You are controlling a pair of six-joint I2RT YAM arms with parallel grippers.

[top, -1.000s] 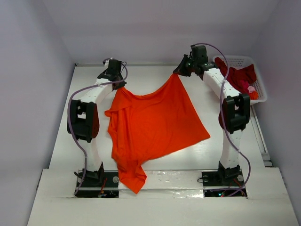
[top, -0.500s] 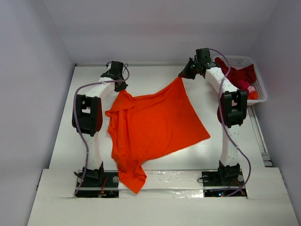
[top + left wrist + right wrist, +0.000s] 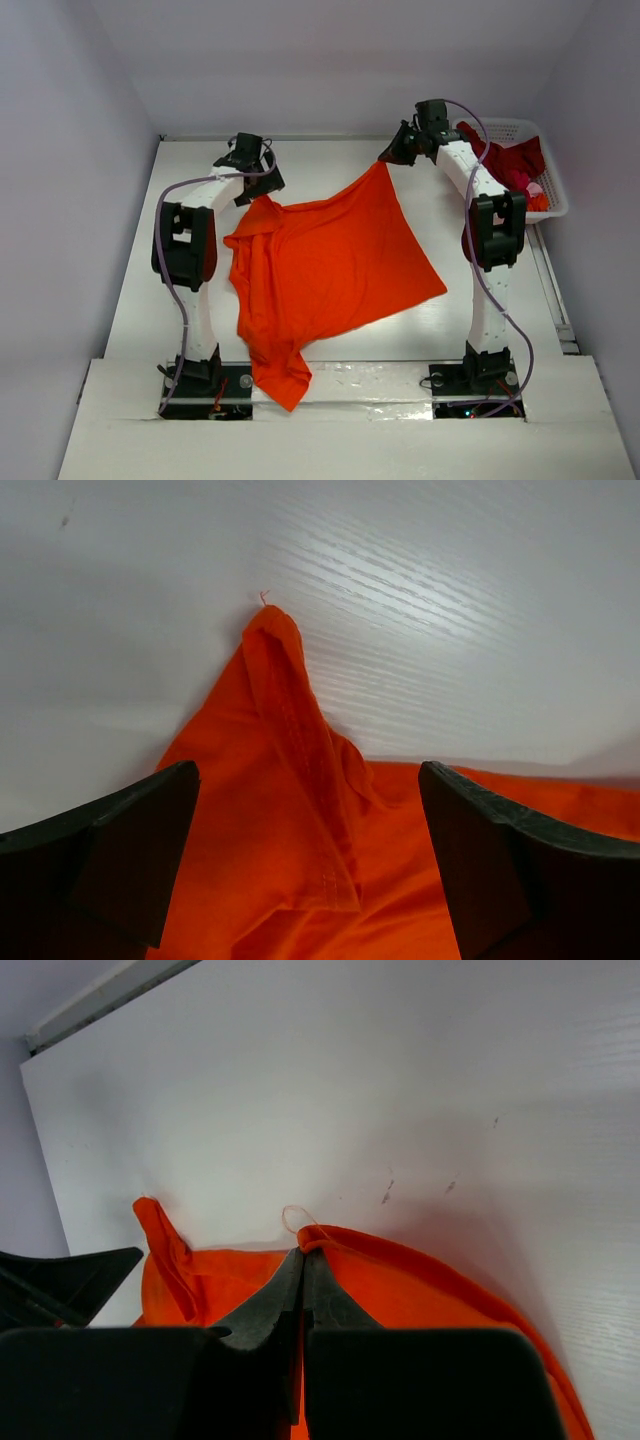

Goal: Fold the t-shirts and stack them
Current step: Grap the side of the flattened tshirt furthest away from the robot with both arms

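A bright orange t-shirt [image 3: 325, 265] lies spread on the white table, its lower end hanging over the near edge. My left gripper [image 3: 262, 188] stands open just above the shirt's far left corner [image 3: 275, 640]; that hemmed corner lies loose between the wide-apart fingers [image 3: 130, 850]. My right gripper [image 3: 385, 160] is shut on the shirt's far right corner [image 3: 330, 1240], holding it up off the table. Dark red t-shirts [image 3: 505, 160] lie heaped in the basket at the far right.
A white lattice basket [image 3: 545, 185] stands at the table's far right, close to my right arm. Grey walls close in the table at the back and on both sides. A step marks the near edge [image 3: 350, 365] between the arm bases.
My left gripper has opened and let go of the shirt's far left corner, which now lies on the table. The right gripper shifted slightly right with its corner, then held still.
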